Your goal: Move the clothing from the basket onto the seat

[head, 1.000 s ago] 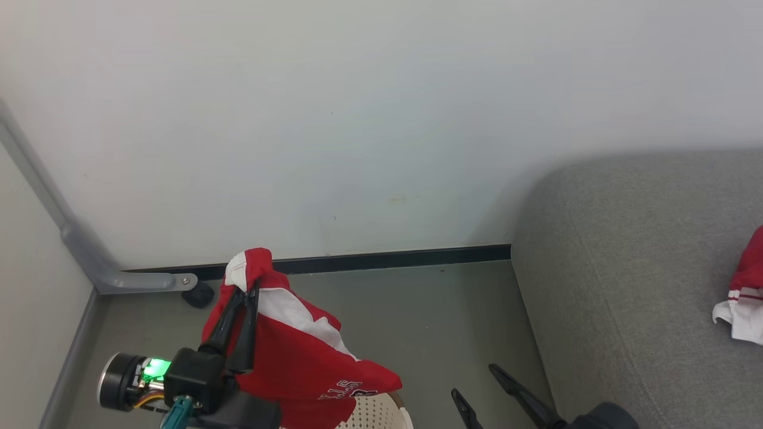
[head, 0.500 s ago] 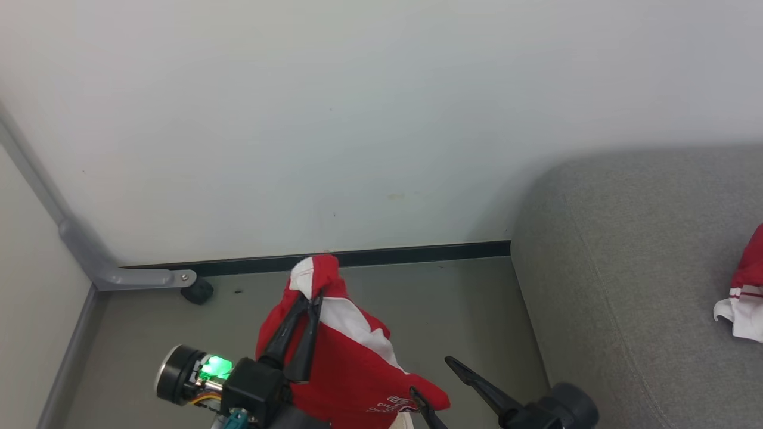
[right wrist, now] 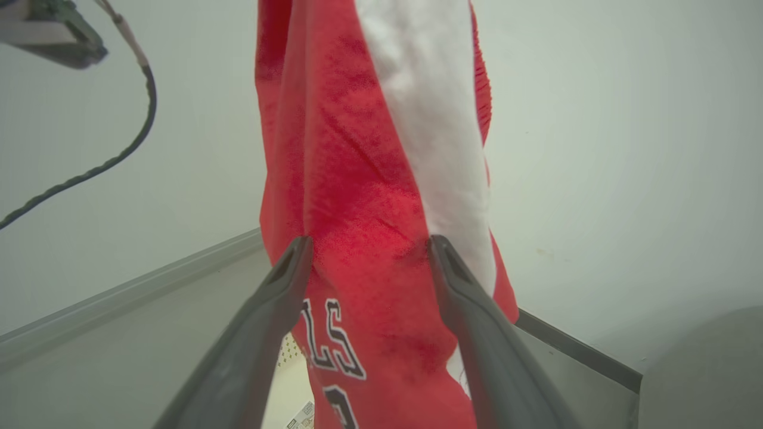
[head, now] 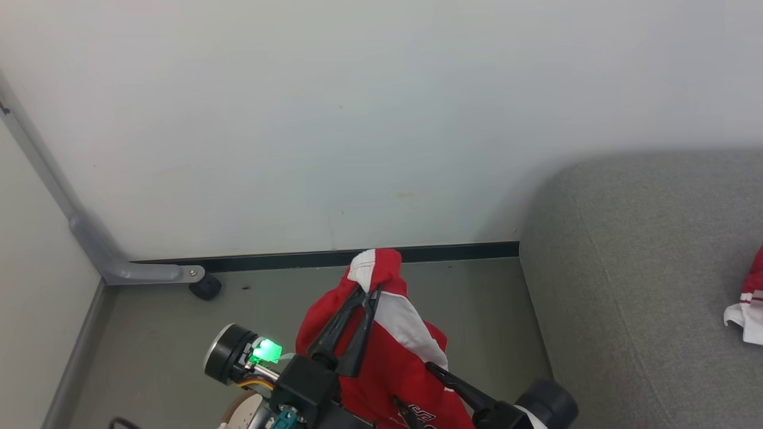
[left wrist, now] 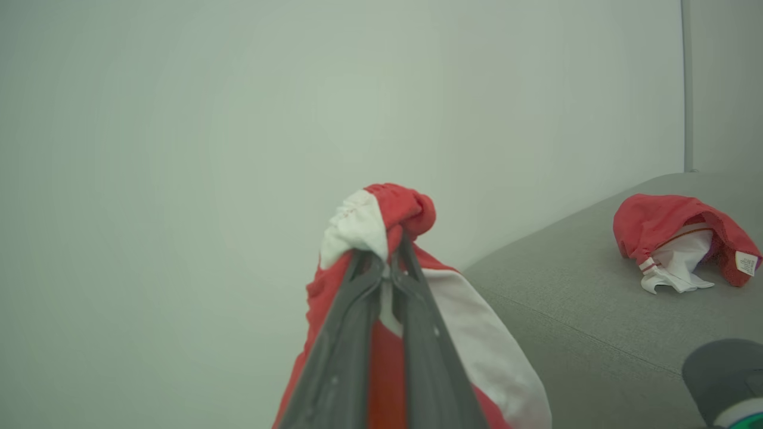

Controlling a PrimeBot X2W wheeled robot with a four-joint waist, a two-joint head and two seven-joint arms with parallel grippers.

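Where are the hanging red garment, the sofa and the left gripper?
hanging red garment (head: 388, 370), head view, its red front cloth.
sofa (head: 644, 286), head view, its bare grey top.
left gripper (head: 369, 290), head view, midway between its closed fingertips.

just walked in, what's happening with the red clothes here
The robot is moving laundry to the sofa. Its left gripper is shut on the bunched top of a red and white garment, holding it up above the floor beside the grey sofa. The right gripper is open at the hanging lower part, not clamped. A second garment already lies on the sofa. Part of the basket shows below.
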